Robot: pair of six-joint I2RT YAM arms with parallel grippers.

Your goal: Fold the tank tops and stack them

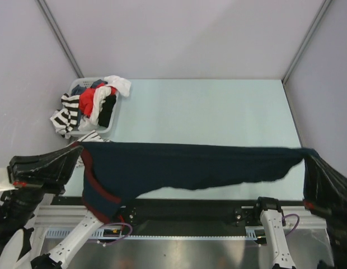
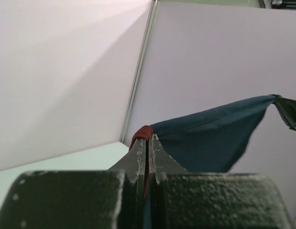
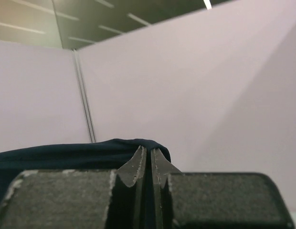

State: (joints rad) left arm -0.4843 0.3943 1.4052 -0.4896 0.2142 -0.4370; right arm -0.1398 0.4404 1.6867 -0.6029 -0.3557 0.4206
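The dark navy tank top with maroon trim hangs stretched in the air across the near side of the table. My left gripper is shut on its maroon-edged corner, with the jaws pressed together on the cloth. At the far right, my right gripper is shut on the other navy corner. The cloth sags toward the front between them, lowest at the left. A bit of white cloth with thin dark stripes peeks out behind the navy top near the left gripper.
A white basket full of mixed clothes, red, white and black-and-white striped, stands at the back left of the pale green table. Grey partition walls close off the back and both sides.
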